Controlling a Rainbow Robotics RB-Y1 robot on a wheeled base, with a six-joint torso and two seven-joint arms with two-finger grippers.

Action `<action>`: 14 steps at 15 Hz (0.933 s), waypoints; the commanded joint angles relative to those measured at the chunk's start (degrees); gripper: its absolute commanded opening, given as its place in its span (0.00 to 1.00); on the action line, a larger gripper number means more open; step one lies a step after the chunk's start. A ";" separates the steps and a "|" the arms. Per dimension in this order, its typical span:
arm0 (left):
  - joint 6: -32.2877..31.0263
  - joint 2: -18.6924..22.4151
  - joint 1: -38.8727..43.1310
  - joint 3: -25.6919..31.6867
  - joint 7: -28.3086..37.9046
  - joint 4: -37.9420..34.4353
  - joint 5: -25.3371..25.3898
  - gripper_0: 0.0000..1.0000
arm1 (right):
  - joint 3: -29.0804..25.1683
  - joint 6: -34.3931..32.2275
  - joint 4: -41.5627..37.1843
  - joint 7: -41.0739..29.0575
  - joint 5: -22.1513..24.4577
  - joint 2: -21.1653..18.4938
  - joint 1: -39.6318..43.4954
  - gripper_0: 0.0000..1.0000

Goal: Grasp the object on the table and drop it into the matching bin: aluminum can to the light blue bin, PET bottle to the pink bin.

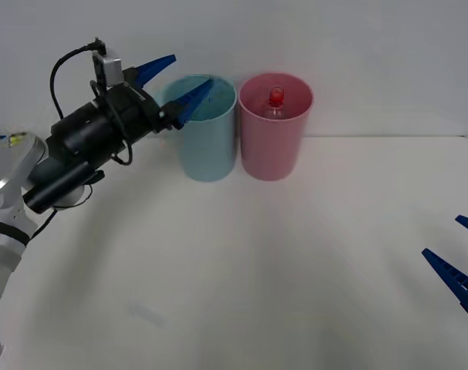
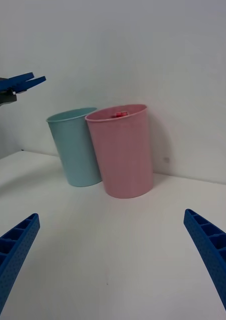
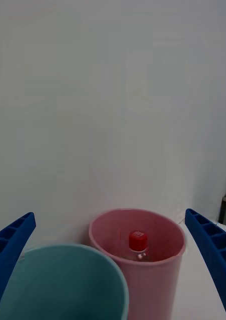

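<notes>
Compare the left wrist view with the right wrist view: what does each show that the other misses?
Left wrist alone: down into the pink bin, the PET bottle upright inside with its whole red cap. Right wrist alone: both bins' outer walls standing on the table, the left tool open and raised above the light blue bin, the right tool open, low. Both: the two bins side by side.

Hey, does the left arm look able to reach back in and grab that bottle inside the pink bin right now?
Probably yes. The left gripper hangs open above the light blue bin, right beside the pink bin. The bottle stands upright with its red cap below the open rim, nothing covering it.
</notes>
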 commanded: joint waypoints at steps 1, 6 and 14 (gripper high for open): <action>-4.76 1.71 4.11 4.79 -0.07 -0.80 -0.09 1.00 | 0.00 0.00 0.00 0.00 0.00 0.00 0.00 1.00; -16.27 2.68 10.79 16.66 0.55 -0.80 -5.28 1.00 | 0.00 0.00 0.00 0.00 0.00 0.00 0.00 1.00; -22.60 7.95 22.83 26.41 -6.13 -3.08 -5.89 1.00 | 0.00 0.00 0.00 0.00 0.00 0.00 0.00 1.00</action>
